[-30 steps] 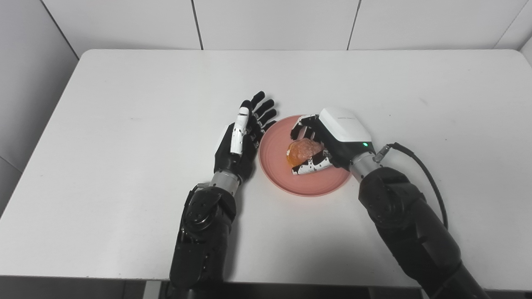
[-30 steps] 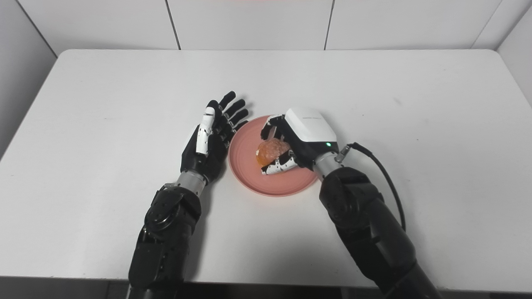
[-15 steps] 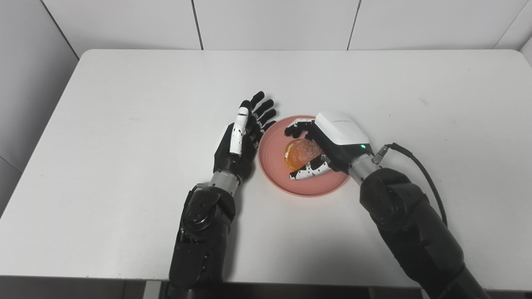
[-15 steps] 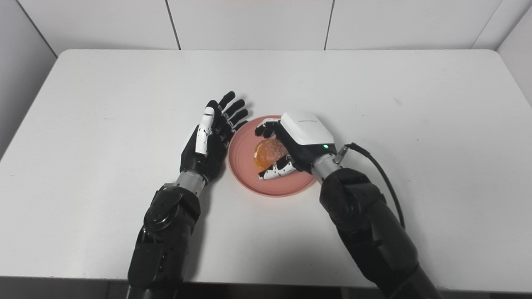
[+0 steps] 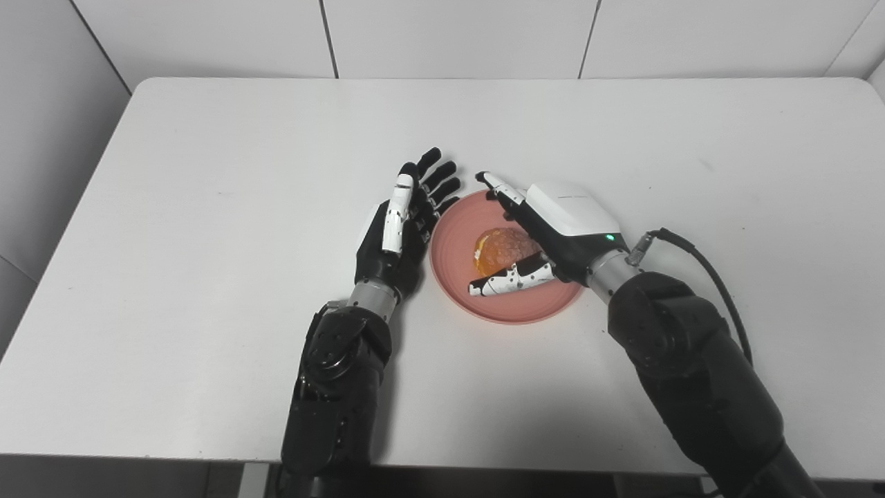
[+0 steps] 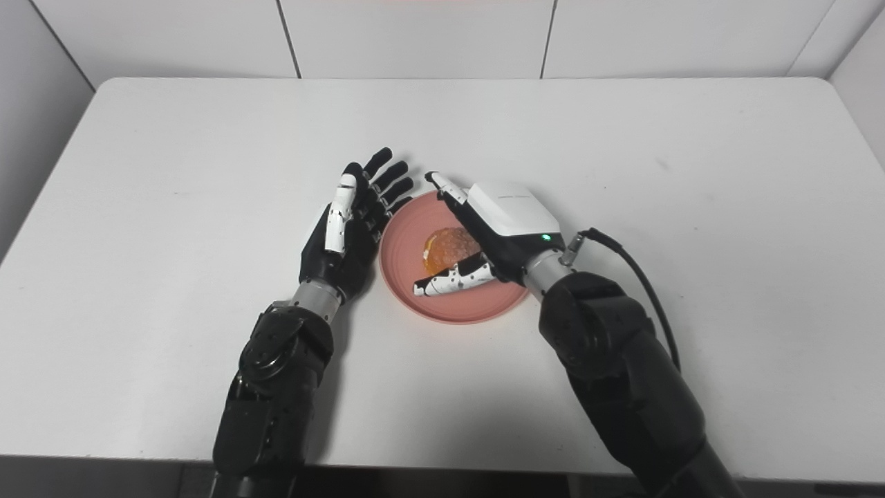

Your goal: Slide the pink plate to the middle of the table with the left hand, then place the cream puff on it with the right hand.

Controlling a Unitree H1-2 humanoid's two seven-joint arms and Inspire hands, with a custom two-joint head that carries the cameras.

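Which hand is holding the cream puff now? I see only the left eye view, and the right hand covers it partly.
Observer: Neither. In the right eye view the right hand is open; bare pink plate shows between its fingers and the cream puff.
Operator: Does the thumb touch the puff?
Observer: The thumb lies just in front of it; whether they touch I cannot tell.
Operator: And the left hand?
Observer: The left hand is open, palm toward the plate, fingertips near its rim.
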